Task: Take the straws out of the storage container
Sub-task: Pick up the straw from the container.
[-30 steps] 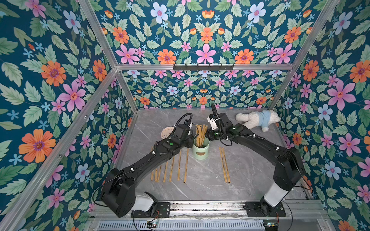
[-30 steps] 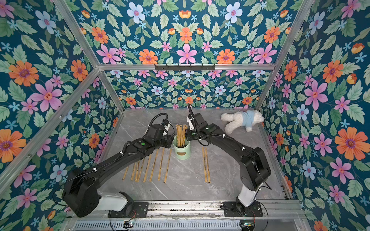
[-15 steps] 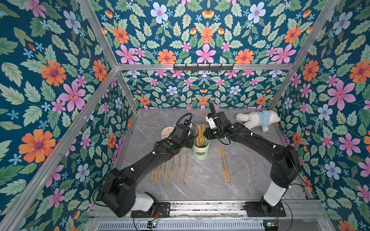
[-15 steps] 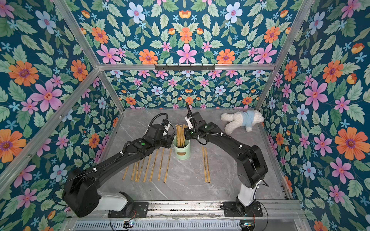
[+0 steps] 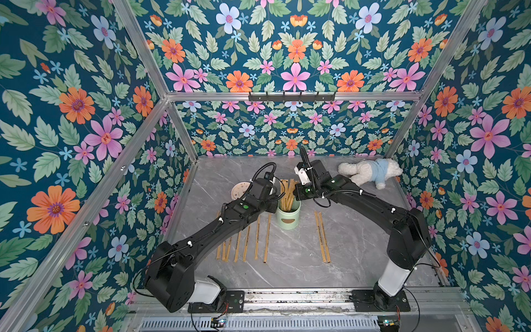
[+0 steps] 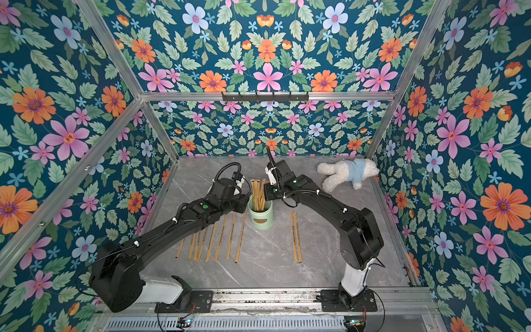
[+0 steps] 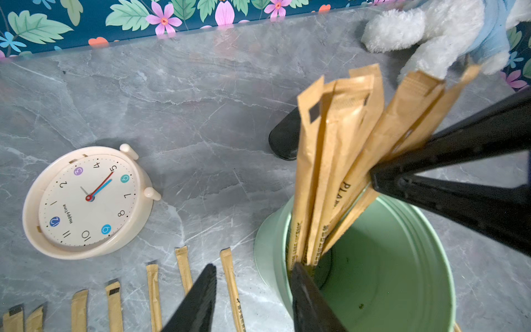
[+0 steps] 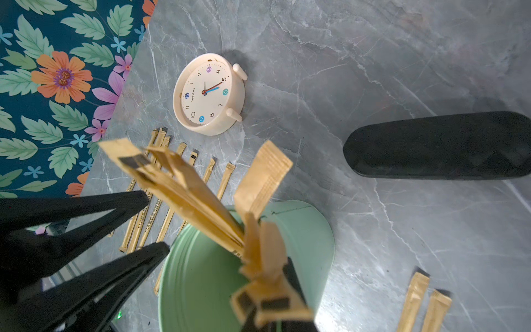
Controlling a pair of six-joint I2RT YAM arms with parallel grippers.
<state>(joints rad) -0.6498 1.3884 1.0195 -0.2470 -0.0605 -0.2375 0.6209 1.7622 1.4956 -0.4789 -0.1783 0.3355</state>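
The storage container (image 5: 288, 219), a mint-green canister, stands mid-table in both top views (image 6: 260, 220). Several tan straws (image 5: 287, 195) stand in it and lean different ways. My right gripper (image 8: 270, 312) is shut on the top ends of a couple of those straws (image 8: 260, 250); the left wrist view shows it (image 7: 379, 178) pinching them above the rim. My left gripper (image 7: 253, 281) is open just left of the container's rim (image 7: 275, 258), both fingers outside. More straws lie on the table left (image 5: 244, 241) and right (image 5: 321, 235) of the container.
A cream clock (image 5: 240, 189) lies face up behind the left arm, clear in the wrist views (image 7: 86, 201). A white plush toy (image 5: 370, 172) lies at the back right. A black oval object (image 8: 436, 145) rests on the table beyond the container.
My right gripper has edged left to the straw tops and shut on them. The left arm and the container have stayed where they were.
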